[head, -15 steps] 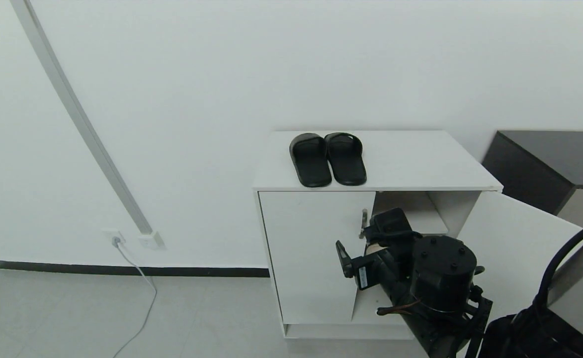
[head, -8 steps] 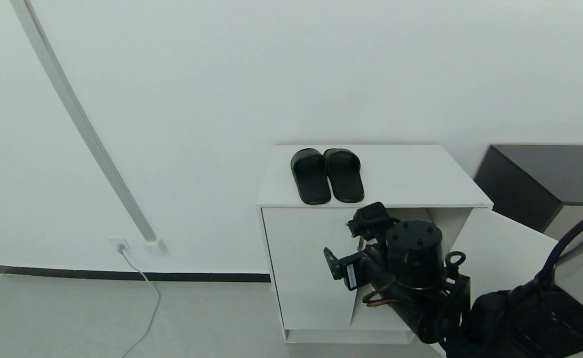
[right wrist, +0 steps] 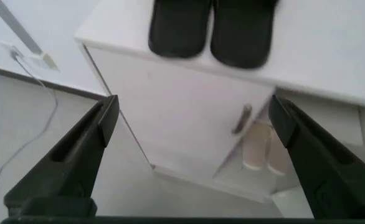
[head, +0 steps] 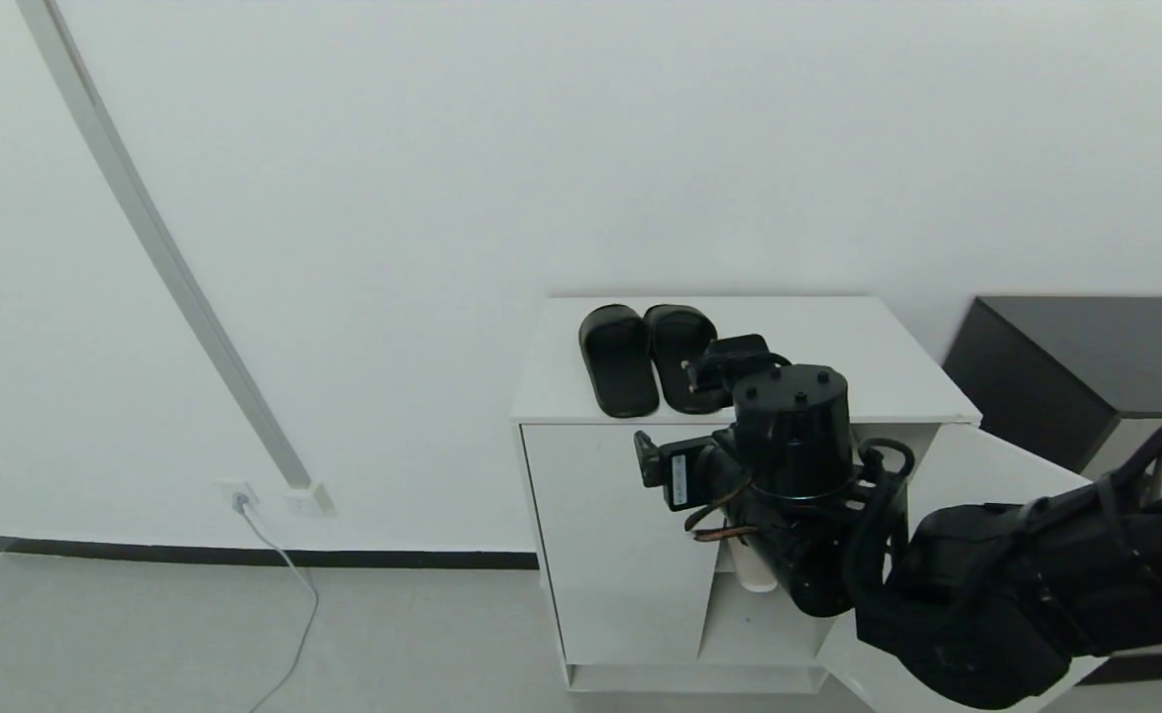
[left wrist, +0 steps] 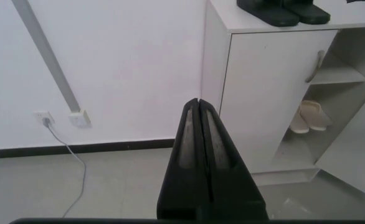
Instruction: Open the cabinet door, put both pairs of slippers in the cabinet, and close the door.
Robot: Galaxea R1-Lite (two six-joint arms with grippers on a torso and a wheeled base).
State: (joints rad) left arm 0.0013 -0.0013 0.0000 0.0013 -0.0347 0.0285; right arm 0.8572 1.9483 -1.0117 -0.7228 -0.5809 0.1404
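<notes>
The black slippers (head: 630, 361) lie side by side on the cabinet (head: 561, 396) top, near its front edge and toward its left corner, toes to the wall. A beige pair (left wrist: 310, 116) sits inside the cabinet on a lower shelf, in the right half. The right door (head: 977, 465) stands swung open; the left door (head: 620, 540) is shut, with its handle (left wrist: 314, 58) at its inner edge.

The right gripper (right wrist: 194, 104) hangs above the cabinet's front edge, just beside the black slippers, with its fingers (right wrist: 76, 155) spread wide and nothing between them. The right arm (head: 987, 584) crosses in front of the open half.

The left gripper (left wrist: 199, 102) is well apart from the cabinet, over the floor, its fingers pressed together and holding nothing.

A socket (head: 239, 493) with a cable is low on the wall left of the cabinet. A dark unit (head: 1066, 356) stands to its right.
</notes>
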